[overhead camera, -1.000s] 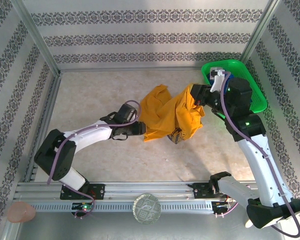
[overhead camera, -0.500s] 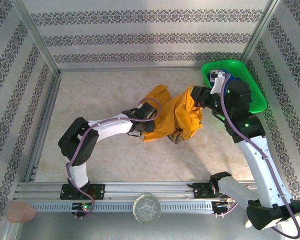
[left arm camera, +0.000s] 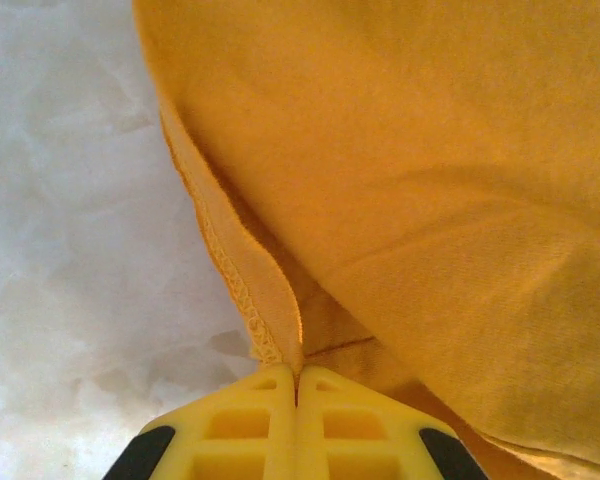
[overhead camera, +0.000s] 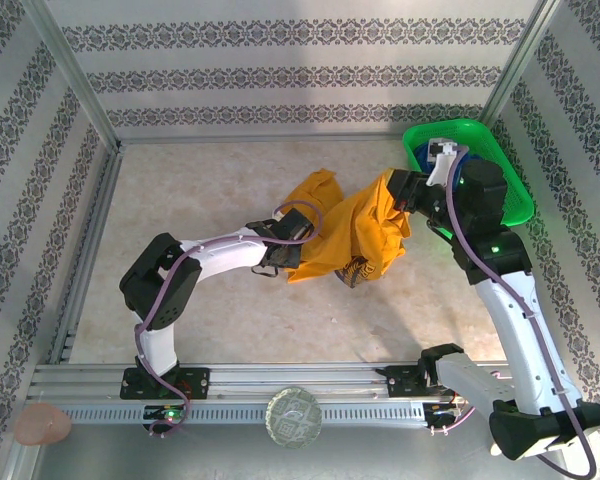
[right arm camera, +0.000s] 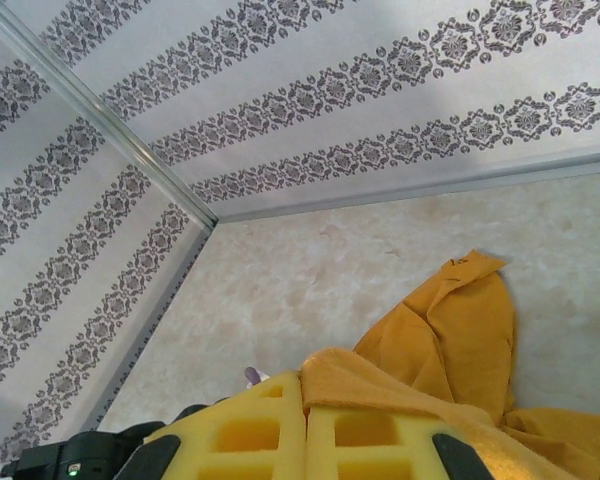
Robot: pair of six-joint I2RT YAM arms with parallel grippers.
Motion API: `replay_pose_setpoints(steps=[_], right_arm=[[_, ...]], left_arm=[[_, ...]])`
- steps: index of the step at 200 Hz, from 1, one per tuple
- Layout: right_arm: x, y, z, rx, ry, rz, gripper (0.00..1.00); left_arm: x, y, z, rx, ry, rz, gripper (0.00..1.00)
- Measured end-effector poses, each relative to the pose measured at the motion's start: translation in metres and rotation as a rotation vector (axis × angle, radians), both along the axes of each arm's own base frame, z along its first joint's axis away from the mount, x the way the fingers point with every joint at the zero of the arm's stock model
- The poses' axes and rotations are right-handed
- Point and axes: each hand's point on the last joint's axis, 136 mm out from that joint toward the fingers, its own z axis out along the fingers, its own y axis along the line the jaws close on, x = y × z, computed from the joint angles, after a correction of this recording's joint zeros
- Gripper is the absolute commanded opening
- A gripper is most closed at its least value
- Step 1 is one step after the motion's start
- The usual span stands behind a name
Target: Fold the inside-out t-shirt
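1. Near edge: a silver aluminium rail (overhead camera: 310, 378) carries both arm bases. A clear round ribbed disc (overhead camera: 294, 417) sits in front of it. A small pink rounded object (overhead camera: 42, 424) lies at the near left corner.
2. The left gripper (overhead camera: 290, 256) is at mid-table, at the near-left edge of the cloth. In the left wrist view its yellow fingers (left arm camera: 250, 425) are pressed together, with a stitched hem pinched between the tips.
3. The mustard orange-yellow soft cloth t-shirt (overhead camera: 345, 230) lies crumpled, centre to right on the beige mottled table (overhead camera: 200, 190), between the two grippers. Seams face out, and a dark print patch shows at its near edge.
4. The right gripper (overhead camera: 392, 190) is at the shirt's far-right corner. In the right wrist view its fingers (right arm camera: 250, 435) are together, with a fold of cloth caught at the tips. The rest drapes down and away.
5. A green plastic mesh basket (overhead camera: 515, 195) stands in the far right corner, just behind the right wrist.
6. Farthest back are white walls with dark floral bands (overhead camera: 280, 80).
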Motion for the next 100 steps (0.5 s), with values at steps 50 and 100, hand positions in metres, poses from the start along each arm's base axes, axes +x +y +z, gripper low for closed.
replay_pose_setpoints(steps=[50, 100], right_arm=[[0.035, -0.032, 0.022, 0.08, 0.005, -0.095, 0.0], [0.057, -0.053, 0.133, 0.211, -0.178, -0.11, 0.0]], left_arm=[[0.055, 0.043, 0.114, -0.145, -0.159, 0.074, 0.0], [0.094, 0.137, 0.458, -0.494, -0.834, 0.153, 0.0]])
